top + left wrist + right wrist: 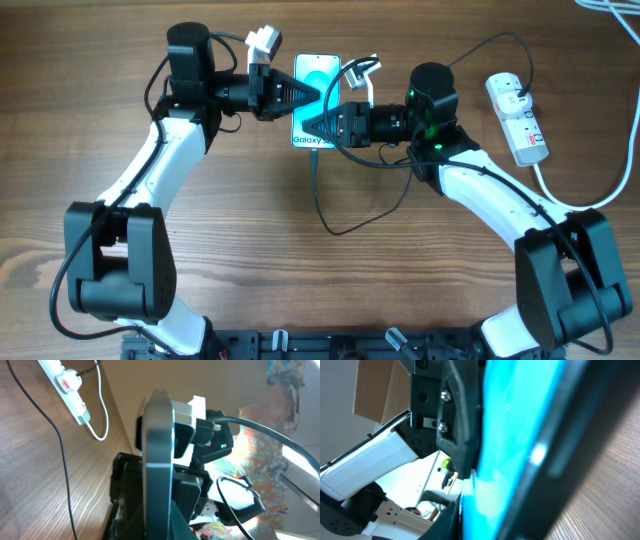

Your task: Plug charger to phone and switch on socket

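The phone point(318, 75), screen lit teal with "Galaxy" text, faces up at the table's back centre. My left gripper point(305, 97) comes from the left and is shut on it. My right gripper point(311, 125) comes from the right and is closing on its lower part. The left wrist view shows the phone point(159, 450) edge-on between the left gripper's fingers point(165, 527). In the right wrist view its screen point(520, 435) fills the right gripper's jaws point(485, 520). The charger's thin black cable point(330, 225) leaves the phone's bottom edge and loops back to the white adapter point(515, 97) on the socket point(520, 122). The plug tip is hidden.
The socket's thick white cord point(600, 200) curves along the right edge of the table. The socket point(70, 390) and black cable point(62, 460) also show in the left wrist view. Both arms meet over the table's back centre.
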Action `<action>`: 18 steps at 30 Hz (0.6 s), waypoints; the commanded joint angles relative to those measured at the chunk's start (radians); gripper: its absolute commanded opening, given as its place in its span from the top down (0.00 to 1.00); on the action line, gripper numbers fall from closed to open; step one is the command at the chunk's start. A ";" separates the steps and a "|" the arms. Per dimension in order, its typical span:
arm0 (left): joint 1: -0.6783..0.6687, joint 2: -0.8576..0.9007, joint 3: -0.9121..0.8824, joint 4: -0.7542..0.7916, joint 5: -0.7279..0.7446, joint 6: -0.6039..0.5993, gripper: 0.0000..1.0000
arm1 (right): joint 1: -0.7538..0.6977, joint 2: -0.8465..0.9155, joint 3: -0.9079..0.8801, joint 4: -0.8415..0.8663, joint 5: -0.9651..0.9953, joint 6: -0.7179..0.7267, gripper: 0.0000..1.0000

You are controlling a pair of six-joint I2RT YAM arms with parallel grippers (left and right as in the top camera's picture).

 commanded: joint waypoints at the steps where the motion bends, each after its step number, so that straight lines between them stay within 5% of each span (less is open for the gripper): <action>1: -0.006 -0.027 0.002 0.006 0.029 0.002 0.96 | 0.002 -0.005 0.008 -0.004 -0.005 -0.004 0.85; 3: -0.006 -0.027 0.002 0.007 0.029 0.003 0.93 | 0.002 -0.005 0.009 -0.003 -0.005 0.006 0.94; 12: -0.005 -0.027 0.002 0.007 -0.050 0.002 0.27 | 0.002 -0.005 0.009 -0.001 -0.005 0.055 0.96; 18: 0.010 -0.027 0.002 0.006 -0.179 0.002 0.09 | 0.001 -0.005 0.008 -0.011 0.000 0.035 0.96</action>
